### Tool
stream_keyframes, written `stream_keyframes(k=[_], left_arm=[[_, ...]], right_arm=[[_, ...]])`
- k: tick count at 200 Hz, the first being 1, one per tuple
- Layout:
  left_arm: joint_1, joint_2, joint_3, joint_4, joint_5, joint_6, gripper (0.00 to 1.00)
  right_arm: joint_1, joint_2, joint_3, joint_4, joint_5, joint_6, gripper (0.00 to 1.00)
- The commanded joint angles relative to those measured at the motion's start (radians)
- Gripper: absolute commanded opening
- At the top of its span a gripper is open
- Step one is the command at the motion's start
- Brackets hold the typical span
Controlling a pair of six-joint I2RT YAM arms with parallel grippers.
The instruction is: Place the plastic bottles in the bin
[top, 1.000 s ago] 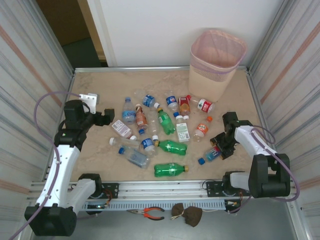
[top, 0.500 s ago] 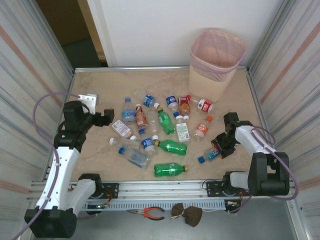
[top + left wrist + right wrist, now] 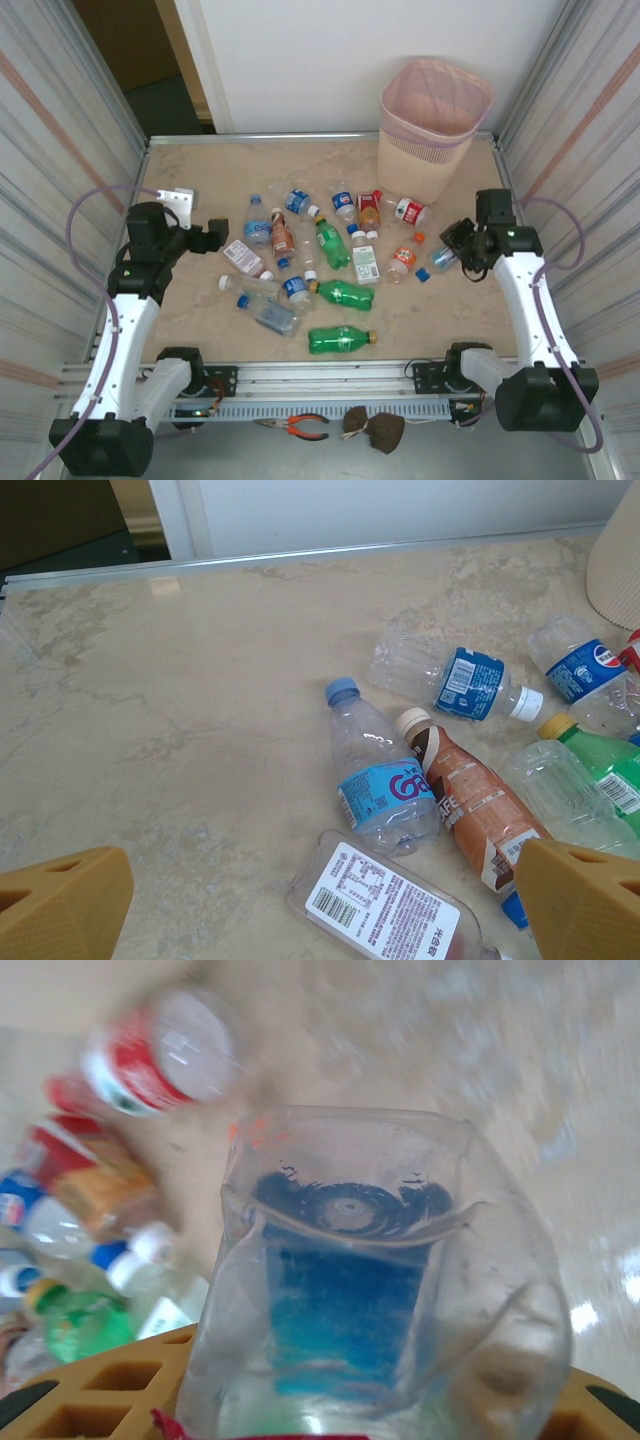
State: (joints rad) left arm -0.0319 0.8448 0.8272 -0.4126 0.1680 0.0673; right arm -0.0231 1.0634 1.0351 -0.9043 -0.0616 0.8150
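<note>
From above, the right gripper (image 3: 452, 250) has risen and swung away from the near edge toward the far right of the table (image 3: 200, 180). It is closed narrowly on a clear bottle (image 3: 440, 259) with a blue label and blue cap, which lay on the tabletop a second ago and now hangs in the air. It is near the bin (image 3: 434, 125) but not over it. The left gripper (image 3: 218, 237) has not moved and stands wide open and empty, beside the loose bottles (image 3: 330, 243) scattered across the middle. The tabletop is pale, marble-patterned and smooth, framed by striped, curtain-like side walls and a white back wall. The bin is pale pink plastic, tapered, with a slatted band under its rounded-square rim, and stands in the far right corner.

From the left wrist, the yellow fingers (image 3: 65, 900) sit far apart. Between them lie a clear blue-capped bottle (image 3: 375, 775), touching a brown bottle (image 3: 470, 805), and a flat white-labelled one (image 3: 385, 905).

From the right wrist, blurred, the held bottle is seen base-on, crumpled and clear, and is pinched between yellow lattice-patterned pads (image 3: 100, 1400).
</note>
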Motion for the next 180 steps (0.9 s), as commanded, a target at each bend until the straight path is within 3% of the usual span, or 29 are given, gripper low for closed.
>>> stream_keyframes(k=[1,42,144,180], left_arm=[[0.007,-0.015,-0.01,0.037,0.026,0.008,0.99],[0.007,-0.004,-0.012,0.044,0.043,0.004,0.99],[0.007,0.019,-0.016,0.061,0.075,-0.009,0.98],[0.006,0.022,-0.016,0.058,0.068,-0.01,0.98]], right_arm=[[-0.013,-0.002,0.105,0.05,0.036,-0.165,0.47],[-0.015,0.114,0.338,0.168,0.031,-0.266,0.44],[-0.014,0.561,0.897,0.47,-0.007,-0.277,0.43],[-0.008,0.783,1.123,0.43,-0.013,-0.278,0.43]])
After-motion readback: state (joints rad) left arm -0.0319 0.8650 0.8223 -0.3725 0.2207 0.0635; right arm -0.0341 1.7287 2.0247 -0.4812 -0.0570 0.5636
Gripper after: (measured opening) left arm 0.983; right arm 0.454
